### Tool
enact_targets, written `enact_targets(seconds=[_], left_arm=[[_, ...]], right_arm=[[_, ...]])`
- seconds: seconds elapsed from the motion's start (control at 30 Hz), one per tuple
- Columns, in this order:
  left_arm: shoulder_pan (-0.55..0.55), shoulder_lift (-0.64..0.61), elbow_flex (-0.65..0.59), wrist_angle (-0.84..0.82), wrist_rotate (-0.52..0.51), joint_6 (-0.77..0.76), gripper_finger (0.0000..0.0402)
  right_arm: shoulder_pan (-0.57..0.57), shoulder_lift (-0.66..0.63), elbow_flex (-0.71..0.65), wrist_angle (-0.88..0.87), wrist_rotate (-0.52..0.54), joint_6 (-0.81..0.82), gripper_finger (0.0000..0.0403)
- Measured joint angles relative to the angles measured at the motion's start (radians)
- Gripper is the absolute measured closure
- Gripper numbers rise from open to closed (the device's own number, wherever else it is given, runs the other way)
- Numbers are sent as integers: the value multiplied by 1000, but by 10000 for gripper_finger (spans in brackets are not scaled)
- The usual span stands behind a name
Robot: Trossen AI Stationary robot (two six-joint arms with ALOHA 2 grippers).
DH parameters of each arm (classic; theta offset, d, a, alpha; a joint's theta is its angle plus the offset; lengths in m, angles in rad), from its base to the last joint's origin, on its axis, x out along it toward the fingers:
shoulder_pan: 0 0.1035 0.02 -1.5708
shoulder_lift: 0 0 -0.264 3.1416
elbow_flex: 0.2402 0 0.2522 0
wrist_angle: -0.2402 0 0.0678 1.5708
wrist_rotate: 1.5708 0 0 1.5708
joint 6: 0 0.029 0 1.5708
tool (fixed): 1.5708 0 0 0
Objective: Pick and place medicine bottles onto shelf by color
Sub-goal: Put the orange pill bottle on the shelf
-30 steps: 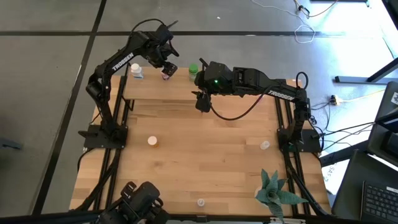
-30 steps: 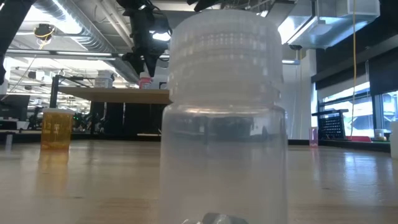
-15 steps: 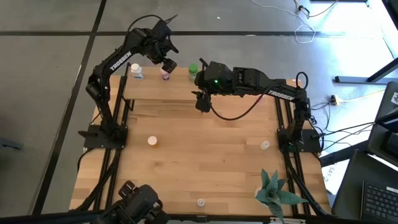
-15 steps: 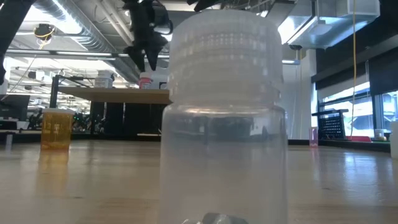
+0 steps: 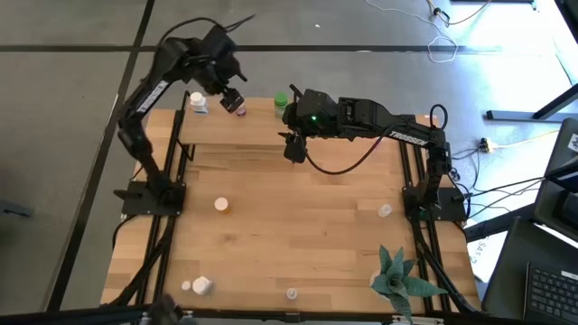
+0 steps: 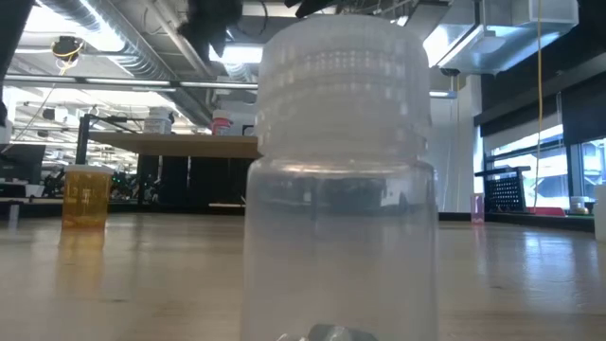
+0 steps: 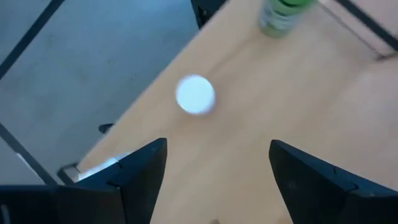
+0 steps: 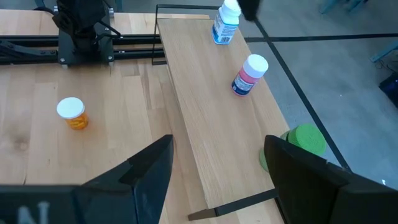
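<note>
While the pink bottle (image 5: 239, 107) stands near the shelf (image 5: 262, 126) back edge, between the white bottle (image 5: 198, 102) and green bottle (image 5: 281, 101), I see my left gripper (image 5: 230, 93) raised just behind it, jaws open, empty. My right gripper (image 5: 293, 149) hangs off the front edge, jaws apart, seemingly empty.

Left gripper (image 5: 231, 96) hangs open above the shelf (image 5: 257, 126) — right gripper (image 8: 214, 165) open, at its front edge.
</note>
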Motion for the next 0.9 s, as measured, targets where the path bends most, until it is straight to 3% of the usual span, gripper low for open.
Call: enact_targets(seconds=[0.23, 0.37, 0.63, 0.9], left_arm=[[-117, -143, -70, -12, -21, -87, 125], [-208, -240, -172, -12, -18, -163, 125], [-420, -417, -418, -13, 42, -410, 125], [-627, -504, -632, -12, 119, -735, 125]], right_arm=[[0, 0, 0, 0, 0, 0, 150], [0, 0, 0, 0, 0, 0, 150], [0, 0, 0, 0, 0, 1, 150], [0, 0, 0, 0, 0, 0, 150]])
